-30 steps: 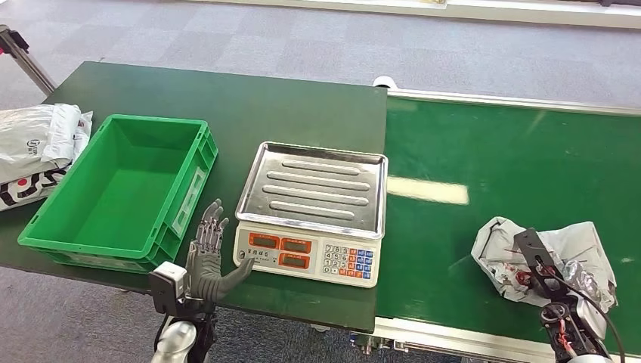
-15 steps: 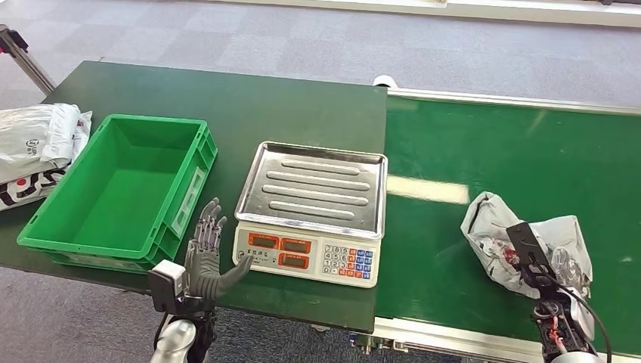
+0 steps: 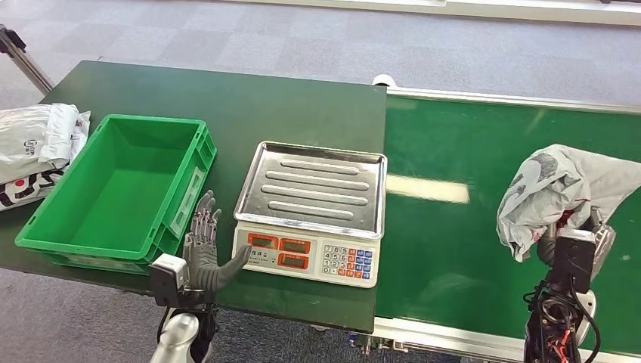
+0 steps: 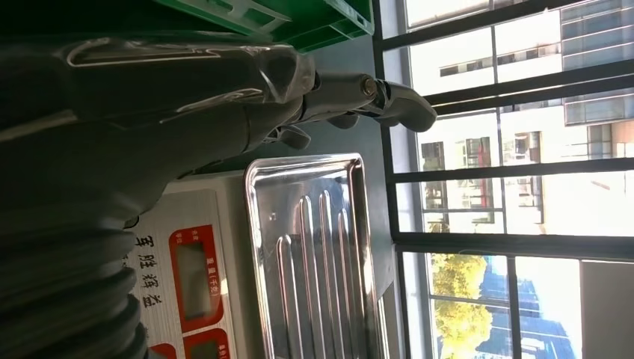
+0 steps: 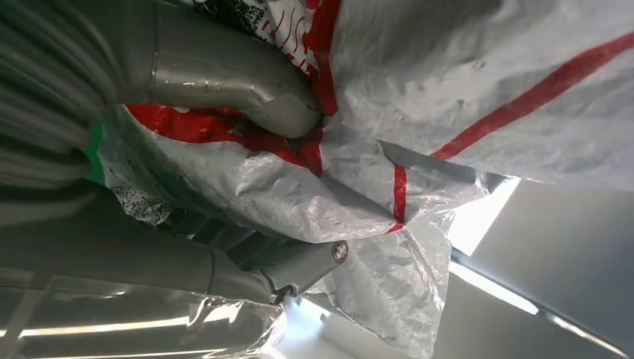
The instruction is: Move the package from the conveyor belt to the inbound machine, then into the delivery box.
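Grey carpet-tile floor [image 3: 317, 38] beyond a dark green table [image 3: 249, 106]; sunlit windows [image 4: 516, 112].

The package [image 3: 563, 185] is thin, crinkled grey plastic film with a faint sheen and red and black print. The scale's tray [image 3: 314, 189] is bright ribbed metal, glossy and reflective. The crate [image 3: 113, 189] is smooth green moulded plastic. The conveyor belt [image 3: 469, 151] is green and slightly glossy; the bench [image 3: 227, 98] is matt dark green.
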`<action>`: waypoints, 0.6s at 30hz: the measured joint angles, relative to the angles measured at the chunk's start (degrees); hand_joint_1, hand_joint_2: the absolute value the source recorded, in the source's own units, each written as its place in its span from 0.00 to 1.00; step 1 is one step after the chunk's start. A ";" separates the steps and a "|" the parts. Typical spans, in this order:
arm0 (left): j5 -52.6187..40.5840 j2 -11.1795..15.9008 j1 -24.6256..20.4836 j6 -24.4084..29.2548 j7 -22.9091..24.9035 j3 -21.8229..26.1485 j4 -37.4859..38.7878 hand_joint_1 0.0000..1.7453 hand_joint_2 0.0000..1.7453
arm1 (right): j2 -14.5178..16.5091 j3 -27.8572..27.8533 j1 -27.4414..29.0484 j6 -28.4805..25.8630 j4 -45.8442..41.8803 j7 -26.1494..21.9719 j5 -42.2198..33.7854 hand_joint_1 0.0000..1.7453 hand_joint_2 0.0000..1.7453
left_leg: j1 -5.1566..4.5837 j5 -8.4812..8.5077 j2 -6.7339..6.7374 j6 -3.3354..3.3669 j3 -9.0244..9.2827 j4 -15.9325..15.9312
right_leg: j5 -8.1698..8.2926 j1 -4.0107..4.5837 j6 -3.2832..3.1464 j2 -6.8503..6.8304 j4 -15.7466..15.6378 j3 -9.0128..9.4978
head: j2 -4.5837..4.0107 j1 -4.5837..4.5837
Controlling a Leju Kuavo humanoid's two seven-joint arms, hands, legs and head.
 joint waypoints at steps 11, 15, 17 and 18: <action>1.01 0.07 -2.78 1.33 0.00 -2.41 0.41 0.00 1.00 | 6.19 21.31 -6.46 -12.57 -3.62 4.31 23.68 1.00 1.00 | 0.02 0.05 0.24 -0.01 0.17 -0.02 | 0.06 0.03 -0.06 0.20 0.03 0.06 | 0.00 0.00; 1.50 0.25 -3.63 1.28 0.00 -3.35 0.74 0.00 1.00 | 9.33 27.62 -12.56 -12.55 5.48 8.16 30.97 1.00 1.00 | 0.03 0.06 0.13 -0.02 0.15 -0.01 | 0.05 0.04 -0.06 0.15 0.04 0.06 | 0.00 0.01; 1.81 0.43 -4.07 1.21 0.00 -3.65 0.98 0.00 1.00 | 10.61 30.28 -15.53 -11.31 10.80 11.06 34.09 1.00 1.00 | 0.02 0.06 0.13 -0.02 0.12 -0.02 | 0.05 0.04 -0.06 0.16 0.05 0.05 | 0.00 0.00; 2.02 0.52 -4.28 1.12 0.00 -3.71 1.10 0.00 1.00 | 11.26 31.57 -16.92 -10.50 13.57 13.10 35.86 1.00 1.00 | 0.02 0.06 0.13 -0.02 0.12 -0.02 | 0.05 0.04 -0.06 0.16 0.05 0.04 | 0.00 0.01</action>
